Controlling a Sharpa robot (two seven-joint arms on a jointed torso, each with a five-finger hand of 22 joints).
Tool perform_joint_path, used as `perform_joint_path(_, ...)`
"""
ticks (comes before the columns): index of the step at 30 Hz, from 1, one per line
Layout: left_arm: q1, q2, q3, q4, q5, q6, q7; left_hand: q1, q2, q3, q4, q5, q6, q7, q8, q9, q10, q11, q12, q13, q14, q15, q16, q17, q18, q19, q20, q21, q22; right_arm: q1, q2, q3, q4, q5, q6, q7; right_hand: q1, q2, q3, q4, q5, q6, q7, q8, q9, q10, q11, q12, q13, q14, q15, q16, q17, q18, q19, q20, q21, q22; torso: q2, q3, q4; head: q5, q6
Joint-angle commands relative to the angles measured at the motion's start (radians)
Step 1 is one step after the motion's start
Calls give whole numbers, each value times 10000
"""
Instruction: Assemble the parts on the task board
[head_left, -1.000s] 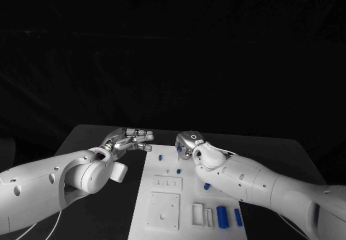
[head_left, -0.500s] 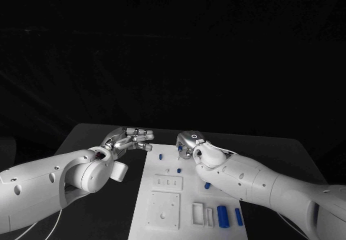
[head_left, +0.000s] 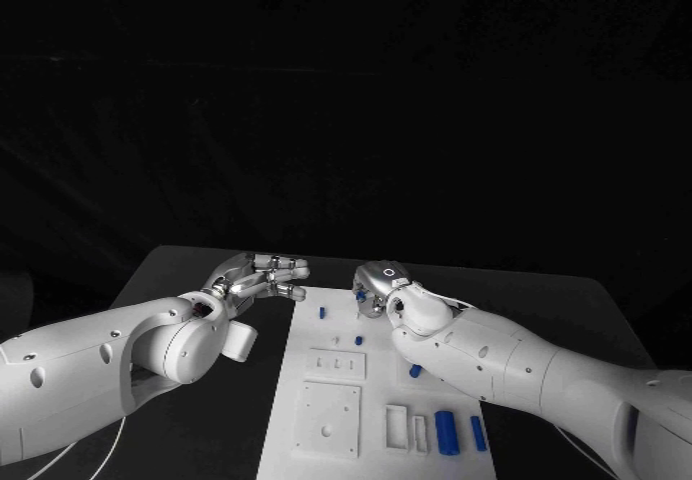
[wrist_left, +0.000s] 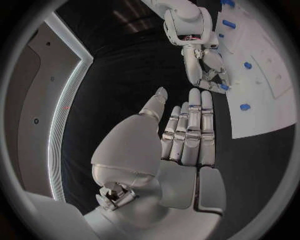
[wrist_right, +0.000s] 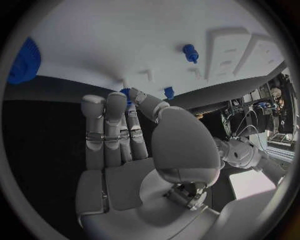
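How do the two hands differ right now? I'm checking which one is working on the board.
The left hand hovers over the black table beside the task board, while the right hand is over the board's far end. The left hand's fingers lie straight and together, holding nothing; the right hand's fingertips reach down at a small blue part, though a grip cannot be confirmed. Both are silver hands on white arms.

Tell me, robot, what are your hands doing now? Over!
Left hand open, off the task board. Right hand at a small blue part on the board's far end; grip unclear. Nothing blocking.
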Motion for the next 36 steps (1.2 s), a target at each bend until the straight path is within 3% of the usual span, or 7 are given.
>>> perform_joint_path(1, 23, 35, 11, 6, 32, 140, 67, 31, 62, -11, -22, -31, -35, 22, 10, 17, -73, -7, 20, 17, 0, 17, 61, 8, 20, -42, 19, 22, -9, -90, 3, -39, -18, -78, 495, 52, -5, 21, 10, -77, 55, 67, 18, 33, 18, 283, -196, 26, 28, -15, -66, -34, 9, 36, 219, -13, -66, 12, 11, -1, -10, 10, -9)
perform_joint_path(36, 25, 83, 9, -173, 25, 132, 74, 35, 74, -1, -23, -27, -41, 18, 8, 16, -81, -8, 19, 16, -1, 16, 59, 7, 22, -56, 18, 64, -42, -118, -277, -39, 399, -245, 129, -291, -82, -77, -49, -134, 279, 89, 8, 32, 12, 292, -205, 26, 28, -37, -89, -60, 13, 39, 293, -37, -360, 235, 32, -3, -9, 44, -62)
